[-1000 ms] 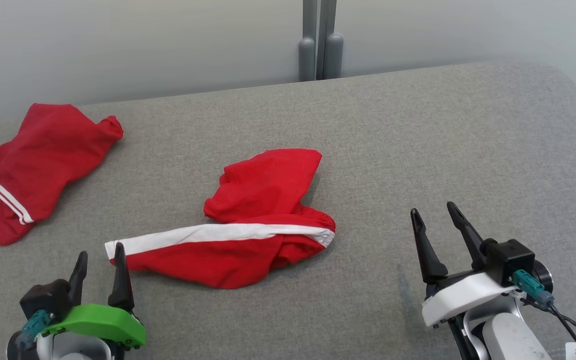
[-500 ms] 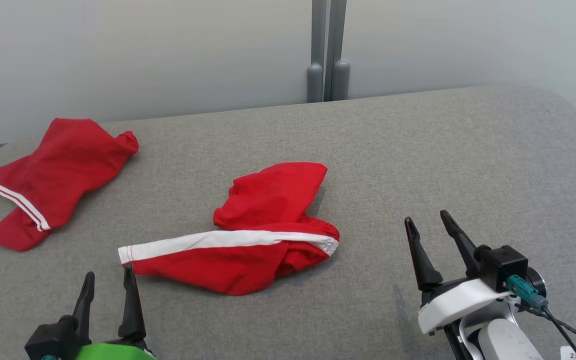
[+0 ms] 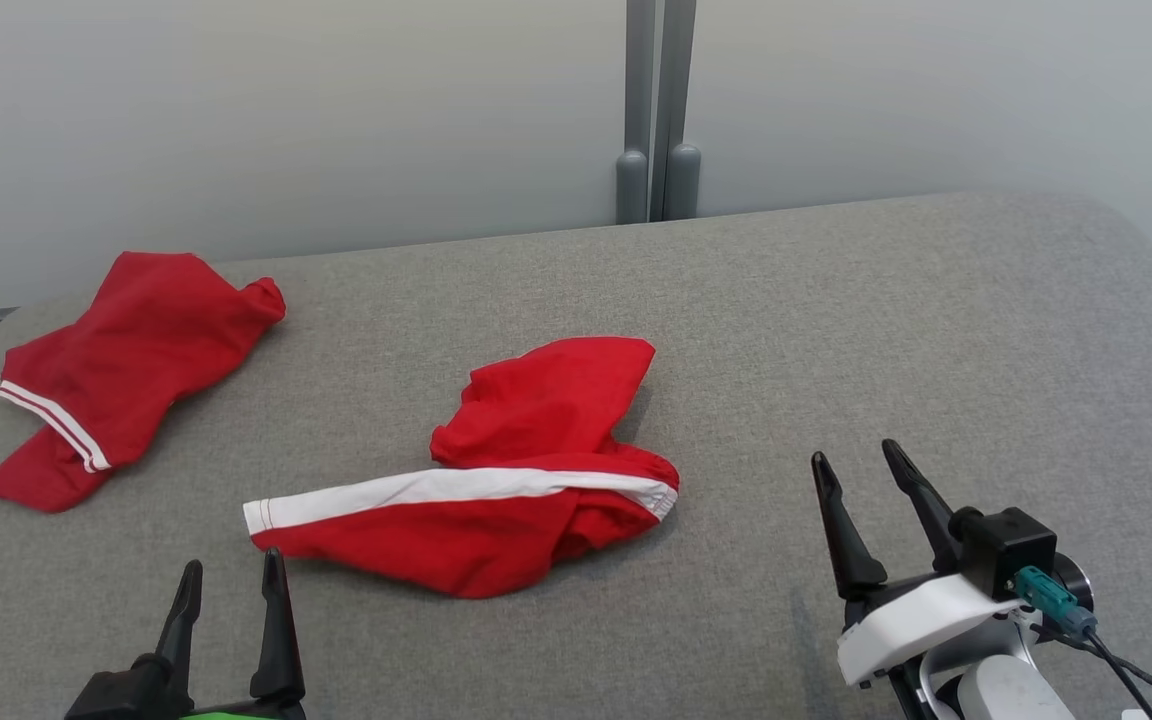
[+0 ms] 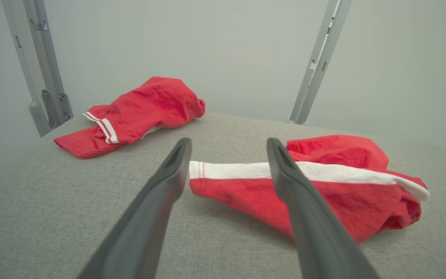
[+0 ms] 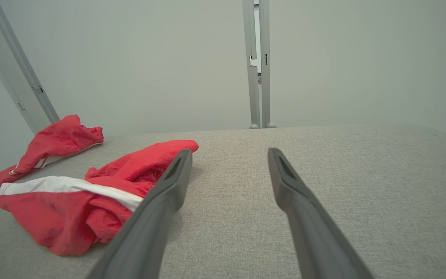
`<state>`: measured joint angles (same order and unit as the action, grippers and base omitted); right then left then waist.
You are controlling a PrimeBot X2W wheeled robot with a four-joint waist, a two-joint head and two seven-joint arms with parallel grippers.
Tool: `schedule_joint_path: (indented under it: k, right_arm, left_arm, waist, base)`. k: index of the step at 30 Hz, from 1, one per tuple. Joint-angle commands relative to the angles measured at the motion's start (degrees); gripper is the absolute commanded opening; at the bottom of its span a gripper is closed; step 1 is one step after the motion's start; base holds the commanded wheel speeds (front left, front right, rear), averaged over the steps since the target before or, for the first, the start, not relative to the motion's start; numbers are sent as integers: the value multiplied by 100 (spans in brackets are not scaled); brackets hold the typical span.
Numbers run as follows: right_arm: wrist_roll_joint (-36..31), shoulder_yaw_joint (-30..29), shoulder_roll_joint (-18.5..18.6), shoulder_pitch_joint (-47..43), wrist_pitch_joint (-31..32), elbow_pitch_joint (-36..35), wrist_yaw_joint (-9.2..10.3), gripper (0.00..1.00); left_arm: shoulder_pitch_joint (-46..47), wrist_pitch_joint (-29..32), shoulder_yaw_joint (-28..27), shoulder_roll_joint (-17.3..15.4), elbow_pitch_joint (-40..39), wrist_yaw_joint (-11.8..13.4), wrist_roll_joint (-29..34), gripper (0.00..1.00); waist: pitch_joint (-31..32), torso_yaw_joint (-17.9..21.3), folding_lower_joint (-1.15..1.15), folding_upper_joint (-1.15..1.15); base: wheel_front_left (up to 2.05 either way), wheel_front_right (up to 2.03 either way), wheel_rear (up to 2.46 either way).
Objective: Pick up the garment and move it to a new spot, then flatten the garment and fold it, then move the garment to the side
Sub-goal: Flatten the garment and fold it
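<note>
A crumpled red garment [image 3: 516, 470] with a white side stripe lies in the middle of the grey padded table [image 3: 836, 330]; it also shows as the red garment [image 4: 323, 182] and the red garment [image 5: 91, 193] in the wrist views. My left gripper [image 3: 231, 565] stands open at the lower left, just short of the garment's white-striped end, nothing between its fingers. At the lower right my right gripper [image 3: 851, 455] is open too, well right of the garment and clear of it.
A second red garment [image 3: 126, 365] with thin white stripes lies at the table's far left, also seen as the second garment [image 4: 138, 110]. Grey metal posts [image 3: 656, 110] and a pale wall stand behind the table. Bare grey fabric spreads on the right.
The head camera has tilted up, so the whole picture slid down. My left gripper has drawn back a little from the garment's striped end. Both garments lie as before.
</note>
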<state>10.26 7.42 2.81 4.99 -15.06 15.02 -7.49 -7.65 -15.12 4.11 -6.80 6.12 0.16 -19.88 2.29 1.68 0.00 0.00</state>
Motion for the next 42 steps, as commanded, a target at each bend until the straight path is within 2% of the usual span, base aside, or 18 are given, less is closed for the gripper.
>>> schedule_joint_path:
  k: [1, 5, 14, 30, 42]
  right_arm:
    - [34, 16, 15, -49, -20, -1, 0, 100]
    - [76, 36, 15, -44, -20, 47, 0, 100]
    - [742, 305, 15, 164, -20, 599, 0, 100]
    - [3446, 1541, 17, 1329, 223, 2501, 0, 100]
    - [4386, 1969, 18, 1817, 111, 3298, 0, 100]
  left_arm:
    - [-60, -3, -15, -4, -5, -12, 63, 100]
    - [-21, -3, 16, 0, 37, -43, 98, 100]
    - [109, -3, 114, -6, 102, -69, 148, 100]
    - [237, 75, 293, -59, 73, -34, 211, 100]
    - [240, 64, 312, -101, 94, 10, 158, 100]
  waist:
    - [3, 16, 0, 0]
    - [-6, 28, 0, 0]
    - [-78, -103, 0, 0]
    - [-325, -908, 0, 0]
    - [-370, -1339, 0, 0]
  base:
    - [0, 0, 0]
    - [0, 0, 0]
    - [0, 0, 0]
    - [0, 0, 0]
    - [0, 0, 0]
